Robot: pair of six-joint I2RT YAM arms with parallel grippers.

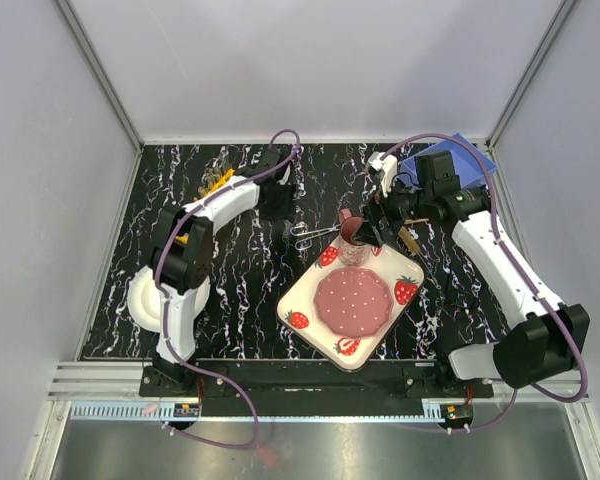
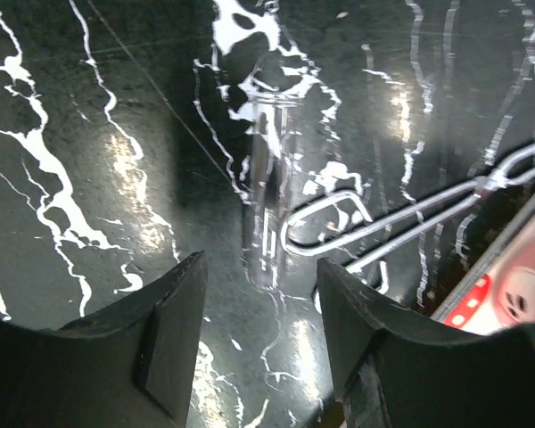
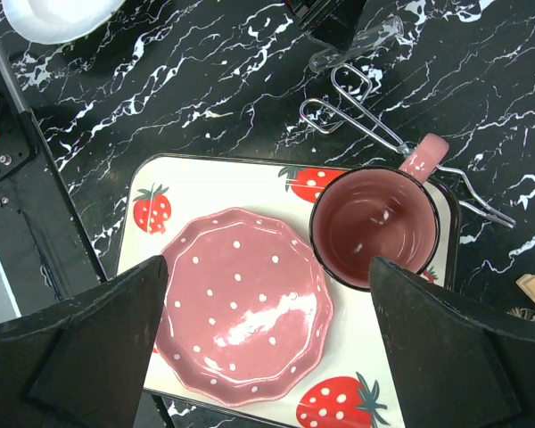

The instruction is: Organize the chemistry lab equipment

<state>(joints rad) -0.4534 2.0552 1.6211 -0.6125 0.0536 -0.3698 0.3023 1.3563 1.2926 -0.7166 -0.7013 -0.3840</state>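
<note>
Left pincer [image 2: 260, 267] hangs half-open and empty above the desk [image 2: 89, 178], its jaws standing either side of the near end of a thin clear tube [image 2: 263, 178], which lies flat just beside the curled ends of the wire tongs. A clean grasp likely needs centring on the tube, descending until the fingertips almost meet the surface, then squeezing gently, clear of those loops.

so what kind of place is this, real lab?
Looks like a staged robot test cell, not a real lab: plain grey walls box in a marbled black table, props mix a clear tube and metal tongs with a strawberry tray.
</note>
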